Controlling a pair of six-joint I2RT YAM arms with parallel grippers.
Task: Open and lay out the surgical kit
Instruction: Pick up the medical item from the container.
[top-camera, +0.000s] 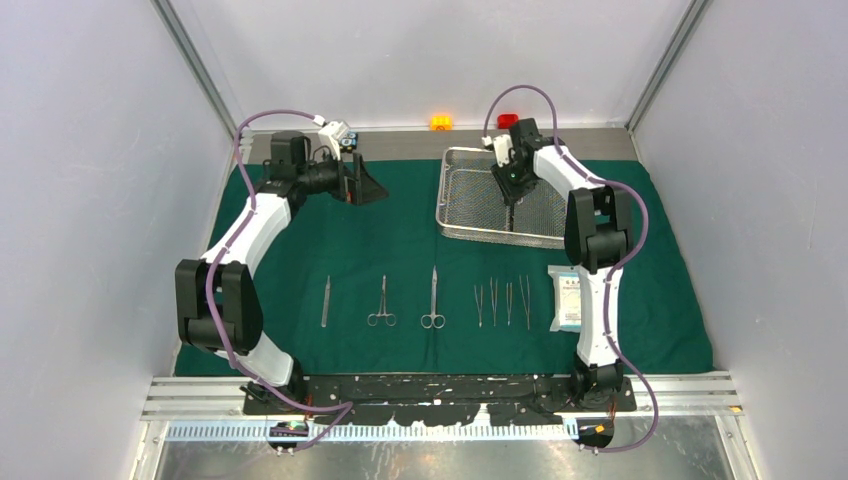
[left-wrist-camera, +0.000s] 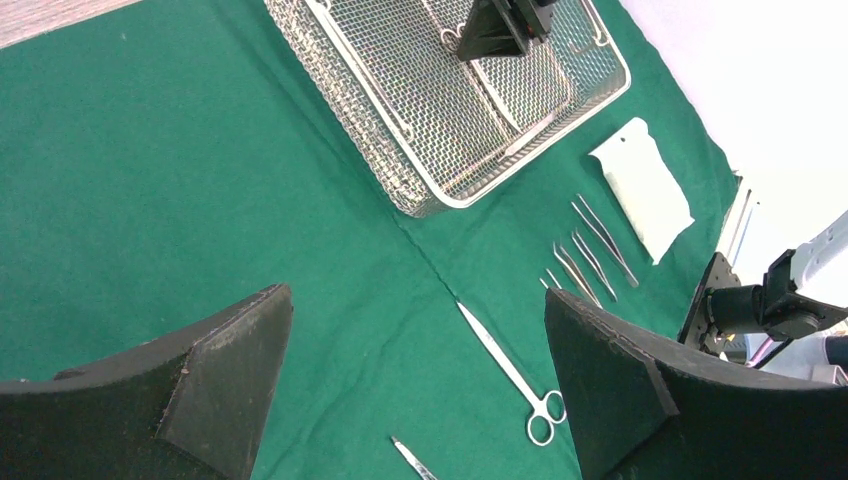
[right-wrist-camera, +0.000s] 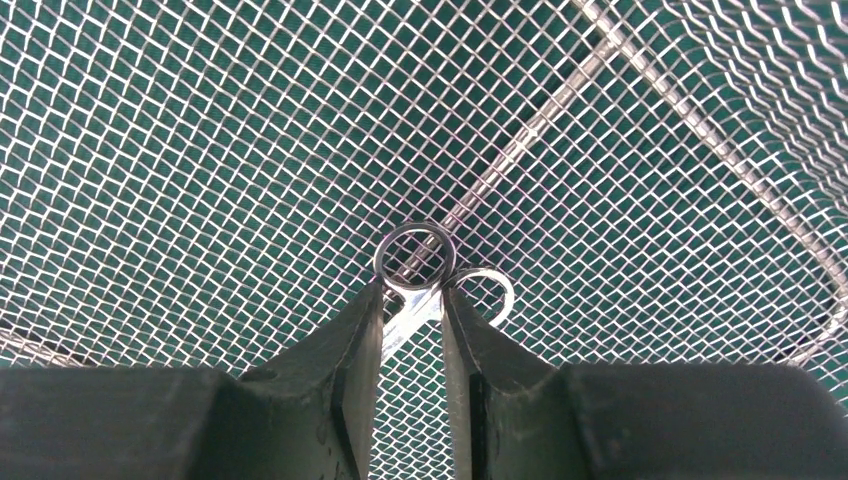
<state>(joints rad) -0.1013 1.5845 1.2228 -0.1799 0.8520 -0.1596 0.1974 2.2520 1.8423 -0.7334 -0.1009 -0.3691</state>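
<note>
The dark green cloth wrap (top-camera: 400, 240) lies spread flat. On its far right stands the wire-mesh tray (top-camera: 448, 200). My right gripper (top-camera: 512, 195) reaches down into the tray. In the right wrist view the right gripper (right-wrist-camera: 413, 295) is part open around a ring-handled steel instrument (right-wrist-camera: 410, 312), its two rings just past the fingertips over the mesh (right-wrist-camera: 200, 150). A slim tool (top-camera: 326, 302), forceps (top-camera: 381, 303), scissors (top-camera: 433, 300), several tweezers (top-camera: 502, 303) and the white-blue packet (top-camera: 567, 298) lie in a row along the near cloth. My left gripper (top-camera: 365, 185) hangs open and empty at the far left, above bare cloth (left-wrist-camera: 420, 340).
An orange block (top-camera: 440, 122) and a red block (top-camera: 508, 120) sit on the strip behind the tray. Grey walls close in both sides. Open cloth lies between the left gripper and the tray (left-wrist-camera: 400, 190), and above the row of scissors (left-wrist-camera: 505, 365) and tweezers (left-wrist-camera: 590, 255).
</note>
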